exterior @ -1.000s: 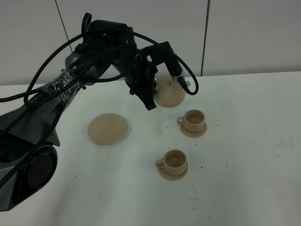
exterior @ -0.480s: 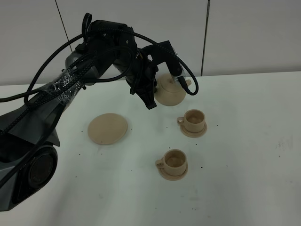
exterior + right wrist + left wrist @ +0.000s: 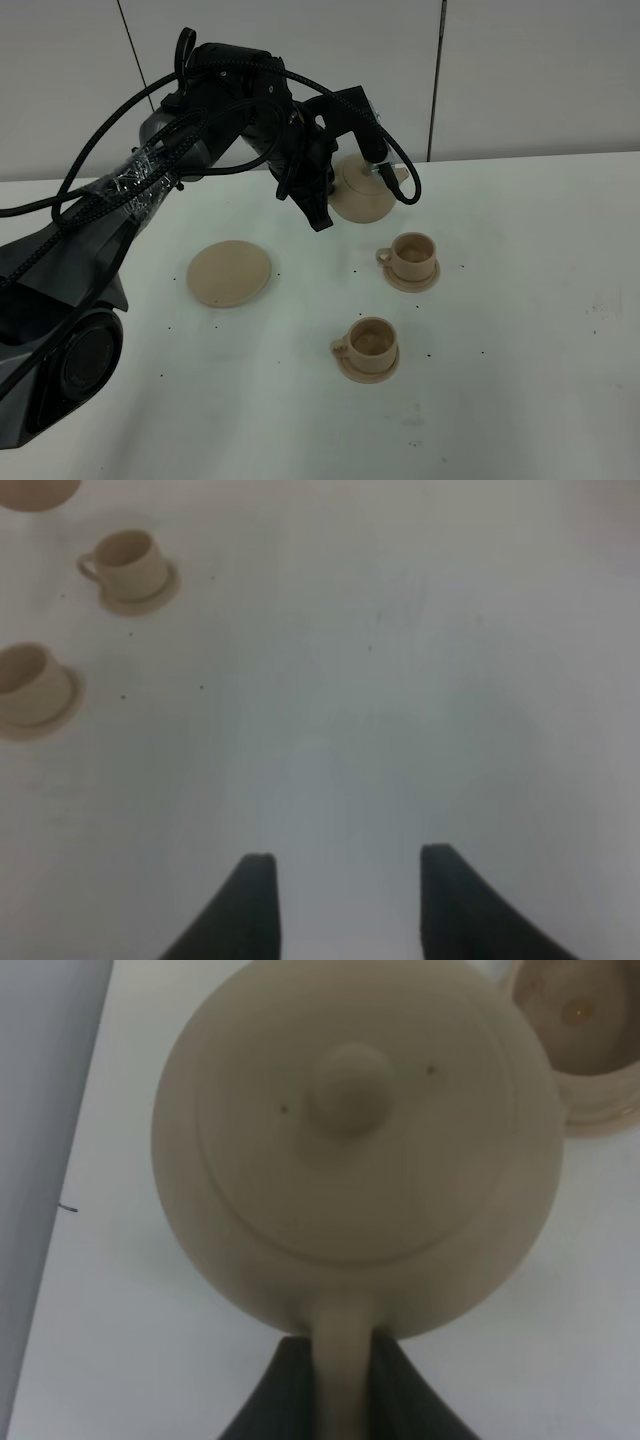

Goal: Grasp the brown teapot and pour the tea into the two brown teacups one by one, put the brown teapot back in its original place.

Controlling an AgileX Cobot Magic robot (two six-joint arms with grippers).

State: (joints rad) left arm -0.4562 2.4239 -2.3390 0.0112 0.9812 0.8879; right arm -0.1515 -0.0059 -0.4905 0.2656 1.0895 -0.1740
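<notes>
left gripper [image 3: 343,1385] clamped tight on brown teapot [image 3: 362,197] by its handle, held up near table [image 3: 520,200] far edge; first pour pending, next needs tilting over farther teacup [image 3: 413,258].

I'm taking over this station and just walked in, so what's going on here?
The left pincer is shut on the teapot by its handle, holding it off the wide saucer and beside the far cup. No pouring shows. That cup and the near cup sit on their small saucers. The right pincer is open over the table, holding nothing.
</notes>
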